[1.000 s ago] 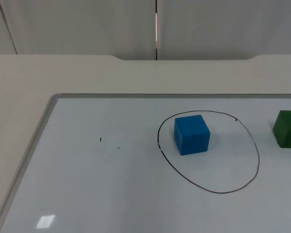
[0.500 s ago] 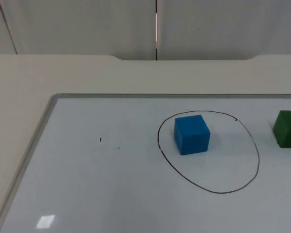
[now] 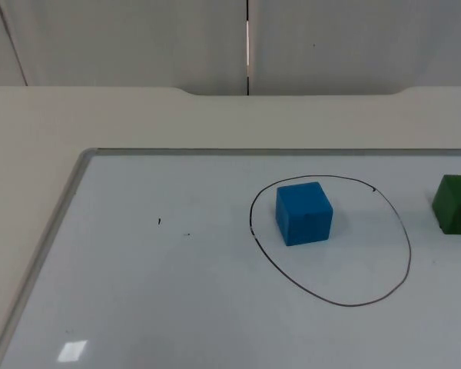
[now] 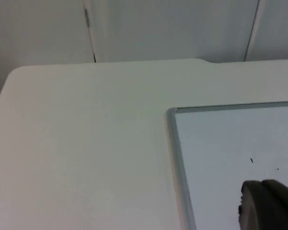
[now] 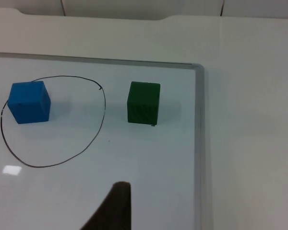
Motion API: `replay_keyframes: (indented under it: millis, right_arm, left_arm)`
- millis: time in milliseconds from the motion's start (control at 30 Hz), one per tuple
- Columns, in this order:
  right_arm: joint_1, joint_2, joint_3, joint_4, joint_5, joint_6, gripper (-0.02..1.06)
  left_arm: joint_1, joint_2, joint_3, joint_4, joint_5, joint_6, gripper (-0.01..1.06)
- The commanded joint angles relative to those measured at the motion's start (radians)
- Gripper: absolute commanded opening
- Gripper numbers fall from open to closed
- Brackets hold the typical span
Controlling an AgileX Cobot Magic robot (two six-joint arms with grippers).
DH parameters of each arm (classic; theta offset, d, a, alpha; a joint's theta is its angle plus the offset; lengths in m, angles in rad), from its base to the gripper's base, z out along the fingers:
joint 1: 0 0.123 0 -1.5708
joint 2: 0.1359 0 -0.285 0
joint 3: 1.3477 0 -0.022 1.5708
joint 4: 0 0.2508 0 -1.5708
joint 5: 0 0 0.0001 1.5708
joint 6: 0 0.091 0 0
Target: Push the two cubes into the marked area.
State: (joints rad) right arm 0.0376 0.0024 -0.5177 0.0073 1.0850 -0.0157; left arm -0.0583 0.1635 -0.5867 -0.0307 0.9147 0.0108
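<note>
- Blue cube [image 3: 303, 213]: inside the drawn ring [image 3: 408, 254], toward its far-left side.
- Green cube [image 3: 455, 204]: just right of the ring, outside it.
- Right gripper [image 5: 116, 206]: nearer than both cubes, apart; fingers open.
- Left gripper [image 4: 266, 206]: waits near the whiteboard [image 3: 138, 307] left edge; shut.

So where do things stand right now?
Blue cube inside the drawn ring. Green cube outside it. Right gripper's fingertip hangs short of green. Nothing between.

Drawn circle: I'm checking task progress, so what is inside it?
Inside the drawn circle sits the blue cube. The green cube stands outside it on the whiteboard. Nothing covers the circle.
</note>
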Motion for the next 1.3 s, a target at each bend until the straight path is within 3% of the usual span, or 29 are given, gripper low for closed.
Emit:
replay_keyframes:
  millis: [0, 167, 733, 933, 1267]
  right_arm:
    - [-0.005, -0.002, 0.001, 0.002, -0.006, -0.004, 1.05]
    - [-0.005, -0.002, 0.001, 0.002, -0.006, -0.002, 1.05]
    - [-0.005, -0.002, 0.001, 0.004, -0.006, -0.002, 1.05]
    - [-0.005, -0.002, 0.001, 0.004, -0.006, -0.002, 1.05]
    - [-0.005, -0.002, 0.001, 0.002, -0.006, -0.002, 1.05]
  left_arm:
    - [-0.001, -0.043, 0.006, 0.020, 0.035, -0.011, 0.00]
    - [-0.001, -0.101, 0.006, 0.000, 0.076, -0.011, 0.00]
    - [-0.001, -0.163, 0.064, -0.009, 0.101, 0.014, 0.00]
    - [-0.001, -0.163, 0.094, 0.012, 0.163, 0.040, 0.00]
    - [-0.001, -0.163, 0.092, 0.013, 0.161, 0.038, 0.00]
